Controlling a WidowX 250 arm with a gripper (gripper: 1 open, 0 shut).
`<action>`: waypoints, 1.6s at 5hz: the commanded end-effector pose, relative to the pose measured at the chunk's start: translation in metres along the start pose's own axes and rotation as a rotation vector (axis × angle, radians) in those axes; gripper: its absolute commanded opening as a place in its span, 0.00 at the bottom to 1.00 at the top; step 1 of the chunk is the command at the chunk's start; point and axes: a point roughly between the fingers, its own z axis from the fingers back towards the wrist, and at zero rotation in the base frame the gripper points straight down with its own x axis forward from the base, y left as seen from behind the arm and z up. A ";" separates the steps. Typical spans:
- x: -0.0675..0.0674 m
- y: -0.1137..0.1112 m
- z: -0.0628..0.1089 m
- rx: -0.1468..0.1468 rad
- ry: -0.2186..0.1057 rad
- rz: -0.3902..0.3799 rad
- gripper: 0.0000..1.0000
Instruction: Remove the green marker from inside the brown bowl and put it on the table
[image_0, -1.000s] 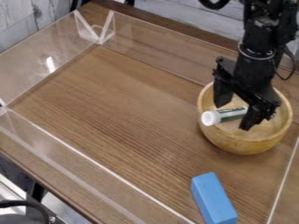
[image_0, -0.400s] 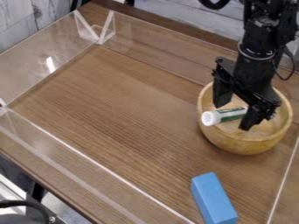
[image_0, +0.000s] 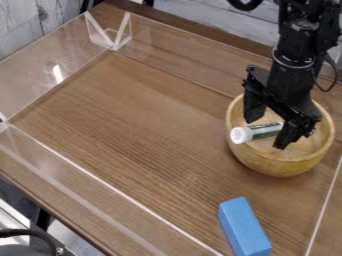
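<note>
Low clear acrylic walls fence the wood-grain surface, catching bright glints of overhead light toward ten o'clock. At seven o'clock, beyond the edge, dark floor and a black frame show dimly.

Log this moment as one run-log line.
gripper: open, lowered into round light-brown wooden bowl | green marker with white cap: lying in bowl, ungrasped | stage: pre-grasp

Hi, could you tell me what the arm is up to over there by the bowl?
The gripper points down into the brown bowl at the right side of the table, its jaws open on either side of the green marker. The marker lies inside the bowl, white cap toward the left, not yet lifted. A blue block sits on the table nearer the camera, untouched.
</note>
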 end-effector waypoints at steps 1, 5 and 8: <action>0.010 -0.002 0.014 0.008 -0.053 -0.011 1.00; 0.012 -0.007 -0.003 0.006 -0.050 -0.011 1.00; 0.015 -0.002 -0.002 -0.014 -0.087 0.000 1.00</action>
